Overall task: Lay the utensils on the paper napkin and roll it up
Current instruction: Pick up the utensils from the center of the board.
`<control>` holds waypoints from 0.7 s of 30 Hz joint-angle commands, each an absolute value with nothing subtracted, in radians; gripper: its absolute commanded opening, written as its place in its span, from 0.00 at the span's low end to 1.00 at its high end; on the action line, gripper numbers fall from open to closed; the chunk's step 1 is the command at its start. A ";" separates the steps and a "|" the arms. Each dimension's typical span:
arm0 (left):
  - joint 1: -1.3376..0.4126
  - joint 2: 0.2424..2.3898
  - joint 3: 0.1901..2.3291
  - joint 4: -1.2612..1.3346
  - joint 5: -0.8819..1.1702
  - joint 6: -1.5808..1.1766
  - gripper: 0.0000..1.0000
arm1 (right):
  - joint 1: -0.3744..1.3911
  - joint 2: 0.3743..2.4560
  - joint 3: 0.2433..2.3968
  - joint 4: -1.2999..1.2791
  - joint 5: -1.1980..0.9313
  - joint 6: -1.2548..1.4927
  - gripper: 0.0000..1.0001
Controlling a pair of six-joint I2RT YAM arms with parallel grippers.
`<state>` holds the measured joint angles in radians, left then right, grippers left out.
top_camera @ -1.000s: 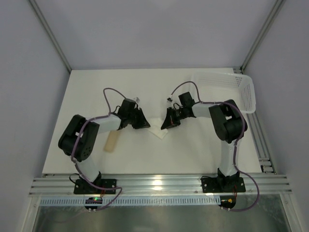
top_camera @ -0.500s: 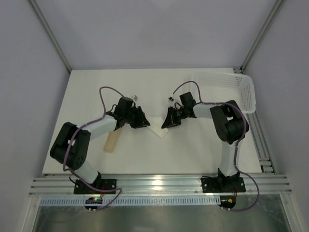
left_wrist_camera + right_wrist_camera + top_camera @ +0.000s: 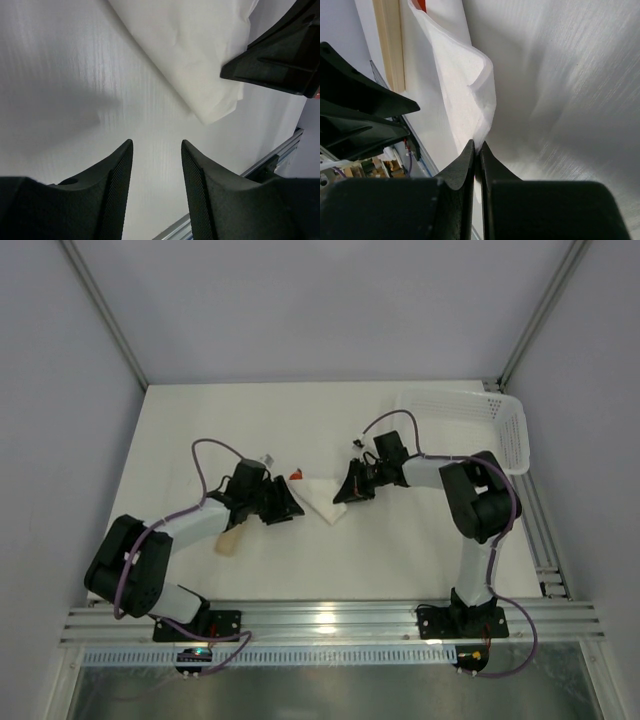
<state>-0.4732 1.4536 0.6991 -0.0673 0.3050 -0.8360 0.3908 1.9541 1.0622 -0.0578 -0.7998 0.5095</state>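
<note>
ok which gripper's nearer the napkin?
Right. The right gripper is shut on the edge of the napkin; the left gripper hangs open over bare table, just clear of the napkin's corner.

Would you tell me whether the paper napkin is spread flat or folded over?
Folded over: the paper napkin shows doubled layers along a curled edge, with one end pinched by the shut right gripper.

hidden: utensils (image 3: 295, 476) under paper napkin (image 3: 322, 500) | visible: orange tip only
</note>
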 commanded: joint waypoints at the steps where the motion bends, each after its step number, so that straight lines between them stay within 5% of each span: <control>1: -0.476 1.425 0.651 0.055 0.288 -0.850 0.47 | 0.397 1.873 1.057 -0.006 -0.830 0.597 0.03; 4: -0.477 1.428 0.609 0.161 0.282 -0.883 0.70 | 0.397 1.864 1.052 0.014 -0.842 0.632 0.04; 21: -0.485 1.538 0.482 0.683 0.244 -1.095 0.68 | 0.445 1.813 0.971 0.112 -0.828 0.752 0.04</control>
<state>-0.4786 1.5116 0.4709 0.5430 0.2653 -1.0458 0.4339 1.8790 0.9802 0.0452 -0.8146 0.7055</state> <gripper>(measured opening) 0.687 0.067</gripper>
